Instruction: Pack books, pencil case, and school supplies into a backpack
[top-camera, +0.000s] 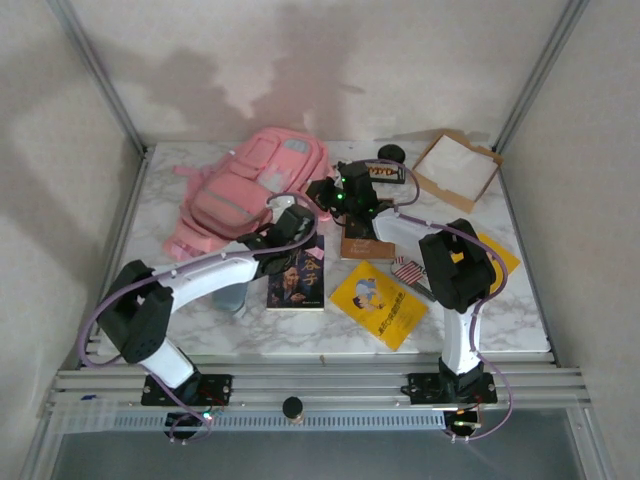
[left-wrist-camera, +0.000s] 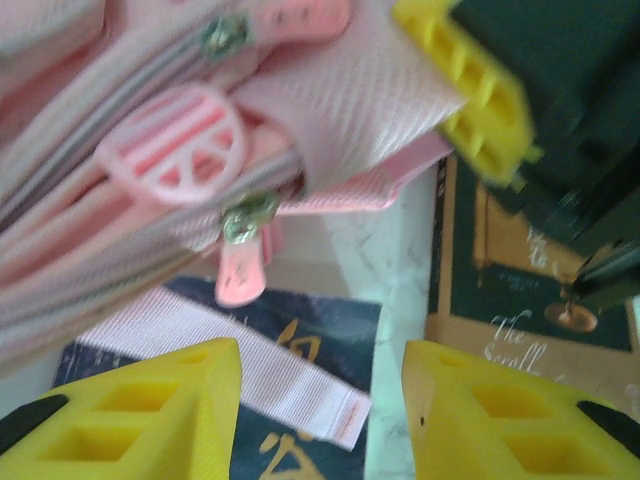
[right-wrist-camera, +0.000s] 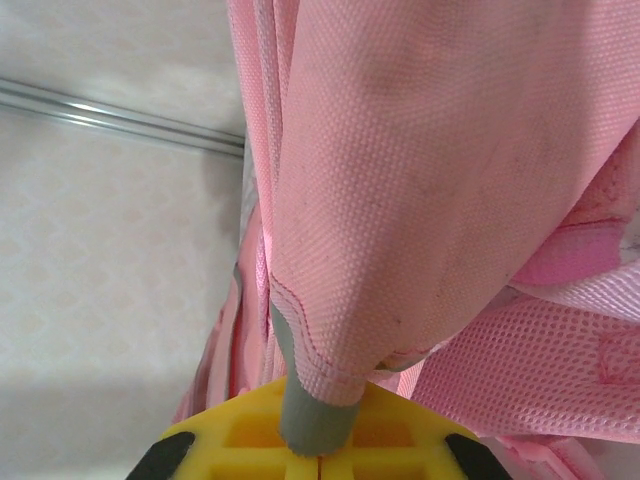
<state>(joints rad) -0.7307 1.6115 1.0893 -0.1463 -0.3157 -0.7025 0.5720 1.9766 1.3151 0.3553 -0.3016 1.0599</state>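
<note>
Left gripper (left-wrist-camera: 320, 380): I see jaws spread above the dark blue book (left-wrist-camera: 310, 330).
Right gripper (right-wrist-camera: 318, 455): jaws pinching the backpack (right-wrist-camera: 400, 200) fabric.

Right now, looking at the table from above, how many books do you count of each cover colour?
Dark blue book: 1
Brown book: 1
Yellow books: 2, one at the front, one partly under the right arm
Total: 4 books

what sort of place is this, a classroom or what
Likely a robot lab cell, not a classroom: two arms bolted to an aluminium rail, marble-look table, plain white walls on three sides.
</note>
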